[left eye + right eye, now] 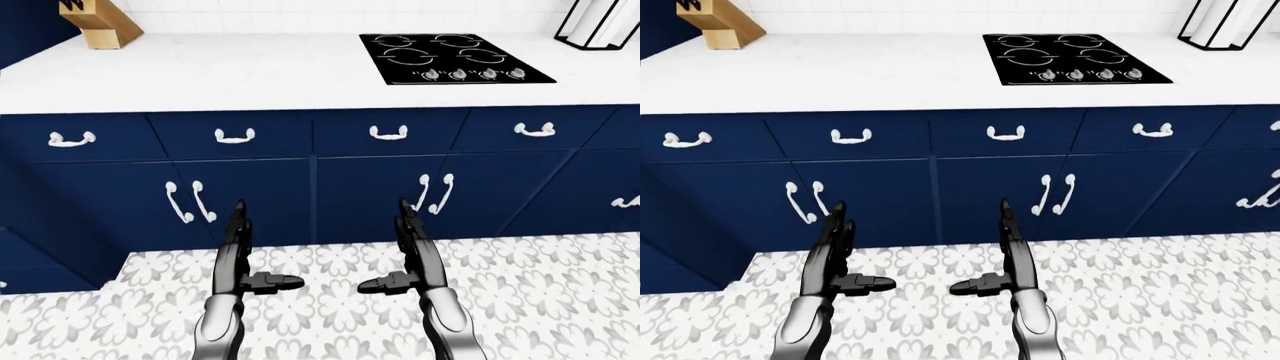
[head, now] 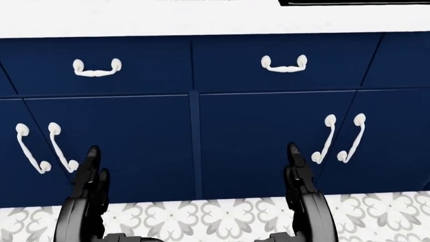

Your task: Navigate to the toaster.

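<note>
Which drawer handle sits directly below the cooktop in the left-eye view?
The third drawer handle from the left; it lies under the cooktop's left edge, unlike the two handles farther left.

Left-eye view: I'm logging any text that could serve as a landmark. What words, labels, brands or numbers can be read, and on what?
None can be read.
cooktop: only white burner rings and a row of knobs, no lettering.
knife block: a small white mark at the view's top edge, too cut off to read.
cabinets and countertop: plain.

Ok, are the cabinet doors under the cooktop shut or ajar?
Shut. The cabinet doors below the cooktop sit flush with the drawer fronts, with no gap showing.
</note>
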Available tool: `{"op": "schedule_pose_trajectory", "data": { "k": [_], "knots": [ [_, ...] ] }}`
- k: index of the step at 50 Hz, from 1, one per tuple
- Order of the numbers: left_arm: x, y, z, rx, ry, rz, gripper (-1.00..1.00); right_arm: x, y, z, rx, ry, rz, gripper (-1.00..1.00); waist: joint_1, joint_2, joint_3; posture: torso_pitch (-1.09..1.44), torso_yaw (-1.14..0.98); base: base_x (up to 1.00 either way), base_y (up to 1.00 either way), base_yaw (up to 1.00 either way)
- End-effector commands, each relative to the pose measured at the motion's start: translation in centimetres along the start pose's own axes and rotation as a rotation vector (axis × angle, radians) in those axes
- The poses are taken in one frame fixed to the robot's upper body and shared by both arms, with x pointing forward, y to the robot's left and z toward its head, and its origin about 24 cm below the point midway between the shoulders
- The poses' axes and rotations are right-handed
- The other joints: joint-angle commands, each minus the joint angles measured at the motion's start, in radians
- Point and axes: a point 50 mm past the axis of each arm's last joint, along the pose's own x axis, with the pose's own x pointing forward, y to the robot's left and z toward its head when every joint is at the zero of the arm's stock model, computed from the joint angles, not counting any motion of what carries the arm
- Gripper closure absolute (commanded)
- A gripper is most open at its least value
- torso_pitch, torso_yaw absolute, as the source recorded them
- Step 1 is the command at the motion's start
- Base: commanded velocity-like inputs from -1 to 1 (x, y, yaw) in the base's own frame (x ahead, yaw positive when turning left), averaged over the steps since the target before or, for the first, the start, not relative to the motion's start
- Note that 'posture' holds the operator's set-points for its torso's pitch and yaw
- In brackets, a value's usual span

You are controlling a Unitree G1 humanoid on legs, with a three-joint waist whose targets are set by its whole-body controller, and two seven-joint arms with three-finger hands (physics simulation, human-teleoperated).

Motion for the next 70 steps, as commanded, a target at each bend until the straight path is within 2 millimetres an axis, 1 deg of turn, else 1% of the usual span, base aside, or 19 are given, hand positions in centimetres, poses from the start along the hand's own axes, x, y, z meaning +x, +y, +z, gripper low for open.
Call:
{"op": "schedule_pose_trajectory", "data": {
  "k": [1,5,8,17,27,29,33,38,40,41,48,53,54,58,62,64,66,67,70],
  "knots": [
    [0.29,-0.39,1.5,-0.001,-0.08,-0.017,-1.0,0.28,-0.21,1.48,-0.011,-0.079,-0.006,-1.0,-0.002,0.014,-0.011,0.0,0.0,0.0,-0.43,0.0],
    [0.3,-0.41,1.47,-0.001,-0.08,-0.017,-1.0,0.28,-0.23,1.5,-0.012,-0.078,-0.008,-1.0,0.004,-0.019,-0.016,0.0,0.0,0.0,-0.42,0.0],
    [0.32,-0.4,1.45,0.0,-0.08,-0.017,-1.0,0.29,-0.24,1.48,-0.012,-0.078,-0.008,-1.0,0.0,-0.106,-0.034,0.0,0.0,0.0,-0.42,0.0],
    [0.3,-0.41,1.41,0.0,-0.078,-0.018,-1.0,0.3,-0.22,1.41,-0.016,-0.075,-0.007,-1.0,-0.005,-0.025,-0.004,0.0,0.0,0.0,-0.42,0.0],
    [0.3,-0.4,1.41,0.001,-0.077,-0.017,-1.0,0.34,-0.24,1.36,-0.017,-0.074,-0.008,-1.0,-0.004,0.045,-0.01,0.0,0.0,0.0,-0.39,0.0],
    [0.31,-0.4,1.39,0.001,-0.077,-0.018,-1.0,0.32,-0.24,1.35,-0.017,-0.074,-0.008,-1.0,0.004,0.019,-0.011,0.0,0.0,0.0,-0.39,0.0],
    [0.29,-0.39,1.39,0.001,-0.077,-0.018,-1.0,0.33,-0.22,1.34,-0.016,-0.074,-0.007,-1.0,0.002,0.039,-0.021,0.0,0.0,0.0,-0.39,0.0],
    [0.25,-0.4,1.44,0.001,-0.077,-0.018,-1.0,0.33,-0.22,1.33,-0.017,-0.074,-0.007,-1.0,0.004,-0.03,-0.01,0.0,0.0,0.0,-0.39,0.0],
    [0.24,-0.42,1.43,0.002,-0.077,-0.018,-1.0,0.33,-0.22,1.33,-0.017,-0.074,-0.007,-1.0,-0.008,-0.121,-0.034,0.0,0.0,0.0,-0.39,0.0],
    [0.26,-0.4,1.41,0.001,-0.077,-0.018,-1.0,0.31,-0.2,1.33,-0.017,-0.074,-0.007,-1.0,-0.01,-0.064,-0.021,0.0,0.0,0.0,-0.39,0.0],
    [0.33,-0.43,1.34,0.003,-0.075,-0.017,-1.0,0.38,-0.25,1.27,-0.018,-0.073,-0.006,-1.0,-0.009,-0.008,0.001,0.0,0.0,0.0,-0.39,0.0],
    [0.32,-0.42,1.33,0.002,-0.076,-0.018,-1.0,0.36,-0.24,1.26,-0.019,-0.073,-0.006,-1.0,-0.001,0.078,-0.004,0.0,0.0,0.0,-0.39,0.0],
    [0.32,-0.42,1.32,0.002,-0.075,-0.018,-1.0,0.36,-0.24,1.26,-0.018,-0.073,-0.006,-1.0,0.011,0.038,-0.001,0.0,0.0,0.0,-0.39,0.0],
    [0.32,-0.39,1.3,0.002,-0.075,-0.018,-1.0,0.35,-0.21,1.23,-0.019,-0.073,-0.006,-1.0,0.004,0.05,-0.019,0.0,0.0,0.0,-0.4,0.0],
    [0.3,-0.39,1.31,0.002,-0.076,-0.018,-1.0,0.34,-0.2,1.25,-0.019,-0.073,-0.006,-1.0,0.007,0.001,-0.009,0.0,0.0,0.0,-0.39,0.0],
    [0.29,-0.39,1.3,0.003,-0.076,-0.018,-1.0,0.33,-0.2,1.26,-0.019,-0.073,-0.006,-1.0,0.006,-0.042,-0.012,0.0,0.0,0.0,-0.39,0.0],
    [0.26,-0.41,1.33,0.003,-0.075,-0.018,-1.0,0.31,-0.18,1.29,-0.02,-0.073,-0.006,-1.0,-0.006,-0.132,-0.036,0.0,0.0,0.0,-0.4,0.0],
    [0.23,-0.42,1.34,0.003,-0.076,-0.018,-1.0,0.3,-0.18,1.29,-0.021,-0.073,-0.005,-1.0,-0.01,-0.065,-0.019,0.0,0.0,0.0,-0.4,0.0],
    [0.22,-0.41,1.34,0.003,-0.075,-0.018,-1.0,0.27,-0.16,1.29,-0.021,-0.072,-0.005,-1.0,-0.014,-0.062,-0.019,0.0,0.0,0.0,-0.39,0.0]
  ]
}}
